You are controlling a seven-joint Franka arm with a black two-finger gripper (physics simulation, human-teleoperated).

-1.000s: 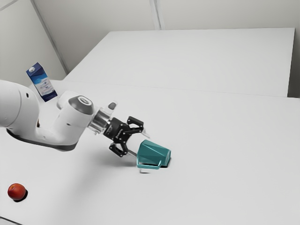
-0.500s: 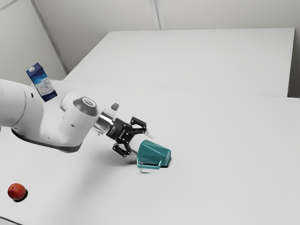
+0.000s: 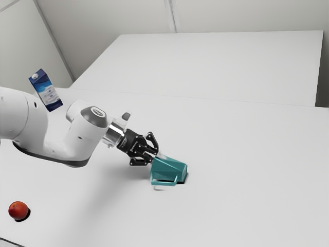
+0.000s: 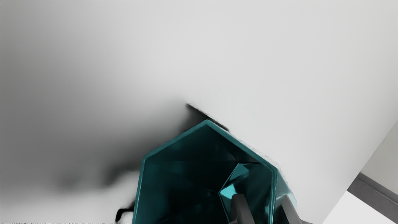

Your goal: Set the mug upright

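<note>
The teal mug (image 3: 168,170) lies on its side on the table, its handle toward the exterior view's bottom and its mouth toward my gripper (image 3: 154,158). In the wrist view I look into the mug (image 4: 186,183). One finger of my gripper (image 4: 264,202) reaches inside the mouth and the other stands outside, with the mug's wall between them. The fingers are close together but open, and space shows between the inner finger and the wall. How deep the tips reach is hard to tell.
A red apple-like fruit (image 3: 18,210) rests at the exterior view's lower left. A blue and white carton (image 3: 46,90) stands tilted at the upper left, beyond the arm. The white table (image 3: 247,175) extends to the right.
My fingers have drawn much closer together around the mug's wall. Earlier the hand advanced slightly toward the mug. The mug has shifted a touch toward the exterior view's right.
</note>
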